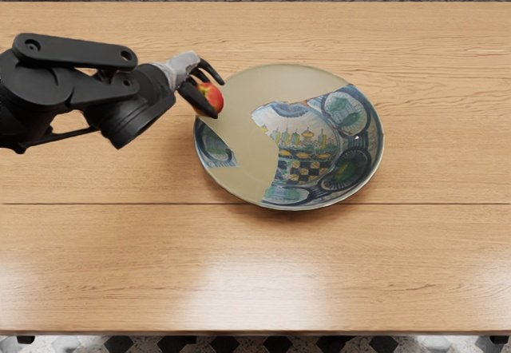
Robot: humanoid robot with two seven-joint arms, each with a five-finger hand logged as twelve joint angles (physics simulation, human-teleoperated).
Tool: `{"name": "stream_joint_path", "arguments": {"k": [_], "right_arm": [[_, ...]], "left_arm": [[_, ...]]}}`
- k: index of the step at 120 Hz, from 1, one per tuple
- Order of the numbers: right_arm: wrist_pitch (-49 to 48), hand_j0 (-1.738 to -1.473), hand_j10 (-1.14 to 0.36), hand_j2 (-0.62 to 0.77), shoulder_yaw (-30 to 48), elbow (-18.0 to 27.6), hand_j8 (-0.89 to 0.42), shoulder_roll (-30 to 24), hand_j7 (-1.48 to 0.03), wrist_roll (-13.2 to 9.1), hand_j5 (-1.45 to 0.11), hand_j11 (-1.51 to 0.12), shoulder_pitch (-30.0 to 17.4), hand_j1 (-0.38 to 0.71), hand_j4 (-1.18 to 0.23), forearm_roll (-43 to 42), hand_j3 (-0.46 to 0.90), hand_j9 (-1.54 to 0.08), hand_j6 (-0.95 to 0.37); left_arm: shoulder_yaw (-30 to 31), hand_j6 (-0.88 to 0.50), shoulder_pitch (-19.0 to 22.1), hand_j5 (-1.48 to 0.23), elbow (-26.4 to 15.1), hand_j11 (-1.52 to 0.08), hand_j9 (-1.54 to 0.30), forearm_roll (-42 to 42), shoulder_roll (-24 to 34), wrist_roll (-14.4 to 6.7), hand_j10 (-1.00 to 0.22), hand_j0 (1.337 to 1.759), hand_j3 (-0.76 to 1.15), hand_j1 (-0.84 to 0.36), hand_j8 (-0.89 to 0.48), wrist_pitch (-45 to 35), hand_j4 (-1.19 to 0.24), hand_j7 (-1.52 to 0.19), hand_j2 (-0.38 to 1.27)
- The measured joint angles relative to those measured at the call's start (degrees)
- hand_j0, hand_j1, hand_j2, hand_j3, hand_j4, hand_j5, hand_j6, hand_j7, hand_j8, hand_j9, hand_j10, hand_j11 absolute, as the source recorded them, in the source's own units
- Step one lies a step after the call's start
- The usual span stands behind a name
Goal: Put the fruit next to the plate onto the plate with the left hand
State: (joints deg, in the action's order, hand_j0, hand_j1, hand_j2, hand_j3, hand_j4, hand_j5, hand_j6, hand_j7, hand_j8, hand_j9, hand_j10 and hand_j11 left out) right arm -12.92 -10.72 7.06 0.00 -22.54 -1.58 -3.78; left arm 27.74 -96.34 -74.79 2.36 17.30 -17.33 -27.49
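Note:
A small red and yellow fruit sits in the curled fingers of my left hand, right at the plate's upper left rim. The arm is black and bulky and comes in from the left edge. The plate is large and round, painted with blue, green and yellow patterns, partly plain beige. Part of the fruit is hidden behind the dark fingers. Whether the fruit touches the rim cannot be told.
The wooden table runs the full width of the view, with a seam across its middle. A grey wall strip shows beyond its far edge and patterned floor below the front edge.

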Motion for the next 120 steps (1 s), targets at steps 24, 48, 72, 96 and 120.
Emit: {"name": "stream_joint_path", "arguments": {"k": [24, 48, 72, 96, 120], "right_arm": [[0.0, -1.658, 0.00, 0.00, 0.0, 0.0, 0.00, 0.0, 0.00, 0.0, 0.00, 0.00, 0.0, -0.35, 0.00, 0.0, 0.00, 0.00, 0.00], [0.0, -1.658, 0.00, 0.00, 0.0, 0.0, 0.00, 0.0, 0.00, 0.0, 0.00, 0.00, 0.0, -0.35, 0.00, 0.0, 0.00, 0.00, 0.00], [0.0, -1.658, 0.00, 0.00, 0.0, 0.0, 0.00, 0.0, 0.00, 0.0, 0.00, 0.00, 0.0, -0.35, 0.00, 0.0, 0.00, 0.00, 0.00], [0.0, -1.658, 0.00, 0.00, 0.0, 0.0, 0.00, 0.0, 0.00, 0.0, 0.00, 0.00, 0.0, -0.35, 0.00, 0.0, 0.00, 0.00, 0.00], [0.0, -1.658, 0.00, 0.00, 0.0, 0.0, 0.00, 0.0, 0.00, 0.0, 0.00, 0.00, 0.0, -0.35, 0.00, 0.0, 0.00, 0.00, 0.00]], "left_arm": [[-0.9, -0.45, 0.5, -0.63, 0.1, -0.62, -0.62, 0.0, -1.1, 0.1, -0.47, 1.657, 0.00, -0.18, -0.40, 0.0, -0.47, -0.62, 0.14], [-1.3, -0.20, 0.2, -0.28, 0.5, -0.27, -0.27, 0.1, -1.6, 0.2, -0.21, 1.658, 0.00, 0.11, -0.18, 0.0, -0.21, -0.27, 0.06], [-1.3, -0.08, 1.7, -0.12, 0.5, -0.11, -0.11, 0.1, 6.8, 0.2, -0.09, 1.658, 0.00, 0.25, -0.08, 7.2, -0.09, -0.11, 0.02], [-2.7, -0.04, 5.4, -0.06, 0.8, -0.05, -0.05, 0.3, 23.3, 0.3, -0.04, 1.658, 0.00, 0.30, -0.04, 19.6, -0.04, -0.05, 0.01], [-6.6, -0.02, 9.0, -0.03, 0.9, -0.03, -0.03, 0.6, 33.5, 0.4, -0.03, 1.658, 0.00, 0.32, -0.02, 29.0, -0.02, -0.03, 0.01]]}}
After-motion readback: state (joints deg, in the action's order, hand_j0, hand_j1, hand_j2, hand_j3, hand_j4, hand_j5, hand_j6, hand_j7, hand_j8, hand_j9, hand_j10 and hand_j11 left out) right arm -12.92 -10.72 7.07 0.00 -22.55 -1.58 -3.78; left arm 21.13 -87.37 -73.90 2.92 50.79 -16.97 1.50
